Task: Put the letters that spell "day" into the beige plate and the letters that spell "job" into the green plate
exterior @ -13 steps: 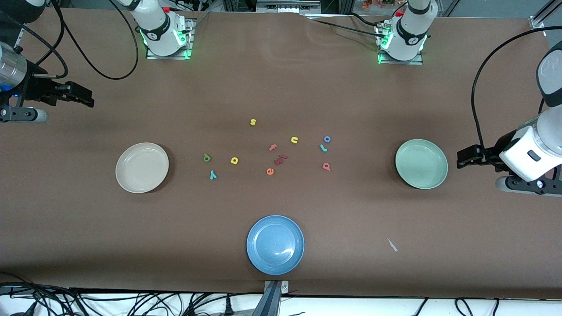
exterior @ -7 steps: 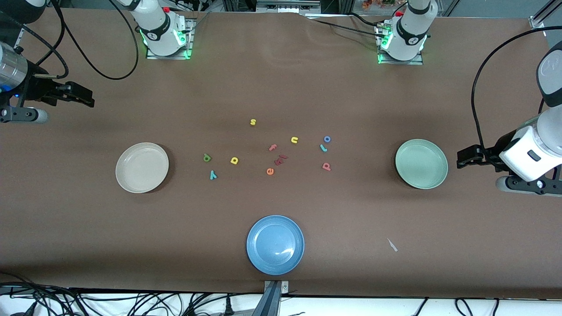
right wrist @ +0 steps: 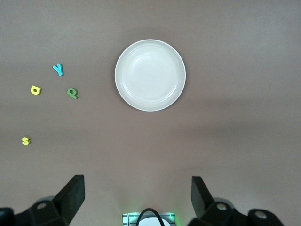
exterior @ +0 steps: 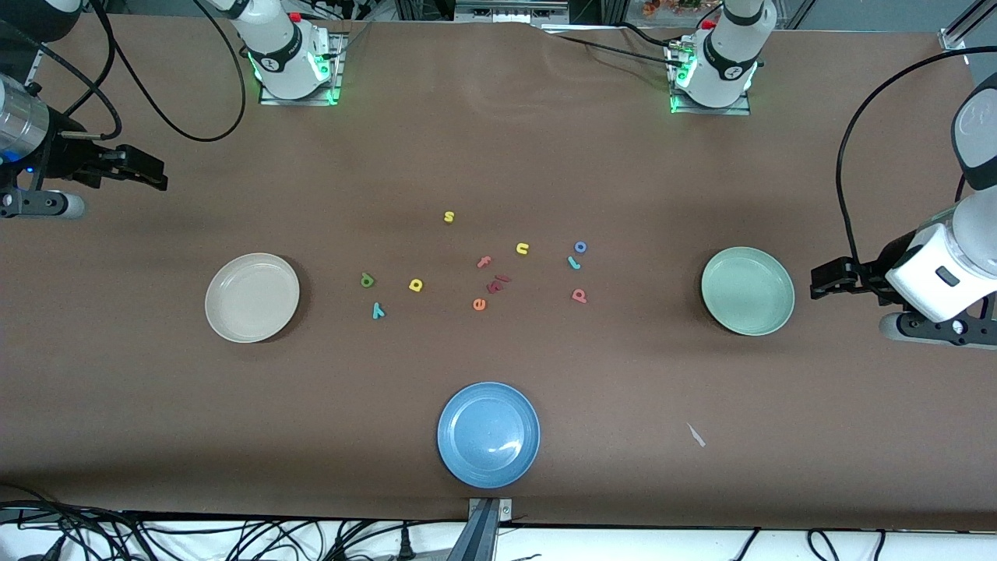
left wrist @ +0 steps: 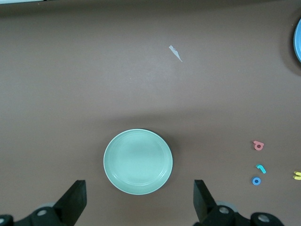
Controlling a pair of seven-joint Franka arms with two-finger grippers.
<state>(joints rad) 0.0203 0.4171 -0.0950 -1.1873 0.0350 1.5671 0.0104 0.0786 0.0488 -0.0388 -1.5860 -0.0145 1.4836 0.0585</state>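
Both arms wait wide, nothing started. The left claw [left wrist: 138, 200] hangs spread and empty by the green plate [exterior: 748, 291]; the right claw [right wrist: 136, 197] hangs spread and empty up past the beige plate [exterior: 252, 297].

The d [exterior: 367, 280], a [exterior: 416, 285] and y [exterior: 378, 311] sit just beside the beige plate; the o [exterior: 580, 247], j [exterior: 574, 263] and b [exterior: 579, 295] lie nearer the green one.

Tiny foam pieces: light, soft and flat, so pinch across a stroke, from straight above.

Compared with a second ago, nothing has moved.
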